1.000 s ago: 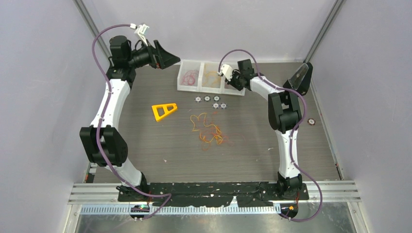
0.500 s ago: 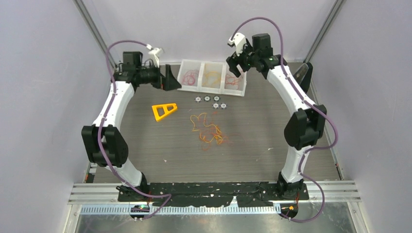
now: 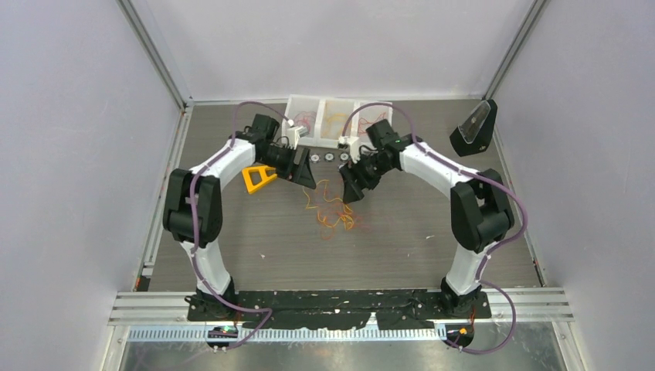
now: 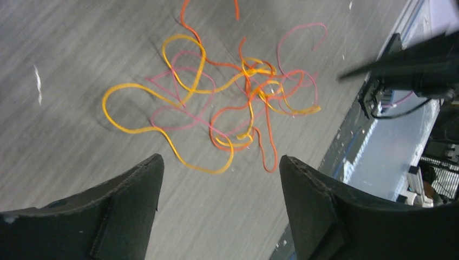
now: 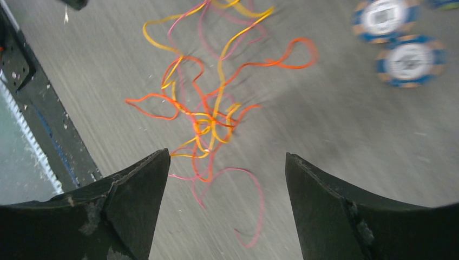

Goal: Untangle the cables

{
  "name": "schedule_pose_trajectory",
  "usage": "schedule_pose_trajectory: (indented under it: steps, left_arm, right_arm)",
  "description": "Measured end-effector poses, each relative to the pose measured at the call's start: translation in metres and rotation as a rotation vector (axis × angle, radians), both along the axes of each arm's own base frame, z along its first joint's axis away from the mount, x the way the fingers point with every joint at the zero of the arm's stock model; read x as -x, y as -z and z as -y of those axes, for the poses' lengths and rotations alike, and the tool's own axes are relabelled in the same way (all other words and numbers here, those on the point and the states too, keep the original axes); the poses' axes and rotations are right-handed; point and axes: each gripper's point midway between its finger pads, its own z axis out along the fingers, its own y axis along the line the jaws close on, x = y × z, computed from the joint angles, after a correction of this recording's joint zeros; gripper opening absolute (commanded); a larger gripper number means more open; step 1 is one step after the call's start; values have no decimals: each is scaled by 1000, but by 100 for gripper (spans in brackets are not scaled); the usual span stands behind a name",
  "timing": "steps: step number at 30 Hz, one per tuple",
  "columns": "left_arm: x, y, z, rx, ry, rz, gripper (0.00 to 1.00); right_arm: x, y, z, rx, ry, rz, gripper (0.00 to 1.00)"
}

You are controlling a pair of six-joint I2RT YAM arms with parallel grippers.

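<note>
The cables [image 3: 334, 212] lie as one loose tangle of yellow, orange and pink-red strands on the table's middle. My left gripper [image 3: 306, 173] hangs just to the tangle's upper left and my right gripper [image 3: 351, 186] just above it, tips facing each other. In the left wrist view the tangle [image 4: 250, 103] lies beyond my open left gripper [image 4: 221, 160], with bare table between the fingers. In the right wrist view my right gripper [image 5: 227, 154] is open above the tangle [image 5: 208, 122]; a pink loop [image 5: 258, 197] lies on the table below the gap, ungripped.
A yellow triangular frame [image 3: 259, 177] lies left of the left gripper. Several round chips [image 3: 330, 158] sit behind the grippers, two seen as blue-rimmed chips [image 5: 408, 59]. Three white bins [image 3: 337, 117] with coiled strands stand at the back; a black wedge [image 3: 473, 128] is at the right.
Both arms have swung down from the back of the table to the tangle in the middle. The right gripper has opened wide; the left jaws have narrowed slightly.
</note>
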Motion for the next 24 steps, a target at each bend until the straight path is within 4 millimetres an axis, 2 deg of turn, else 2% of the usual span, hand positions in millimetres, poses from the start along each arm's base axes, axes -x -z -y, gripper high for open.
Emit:
schedule_pose_trajectory:
  steps: [4, 7, 8, 10, 14, 15, 18, 20, 22, 24]
  left_arm:
    - [-18, 20, 15, -7, -6, -10, 72]
    - [-24, 35, 29, -13, 2, -28, 65]
    - [-25, 39, 33, -16, 4, -37, 60]
    - [-27, 46, 38, -20, 2, -54, 48]
    - [-28, 53, 45, -23, -6, -72, 6]
    - [-29, 52, 45, -20, -13, -78, 0]
    - [-32, 44, 48, 0, -13, -69, 0]
    - [-31, 31, 48, 12, -8, -47, 0]
    - [-29, 6, 44, 27, -6, 9, 0]
    - [-26, -38, 38, 60, -14, 103, 0]
  right_arm:
    - [13, 25, -21, 23, -41, -41, 78]
    - [13, 40, -26, 36, -34, -65, 73]
    - [13, 45, -25, 41, -26, -71, 72]
    - [14, 53, -23, 53, -13, -84, 66]
    - [14, 70, -16, 99, 13, -96, 48]
    - [13, 74, -14, 112, 17, -94, 42]
    - [14, 82, -7, 149, 25, -89, 31]
    - [15, 86, -3, 168, 23, -81, 19]
    - [15, 89, 3, 188, 19, -60, 9]
    - [19, 90, 12, 216, 13, -38, 6]
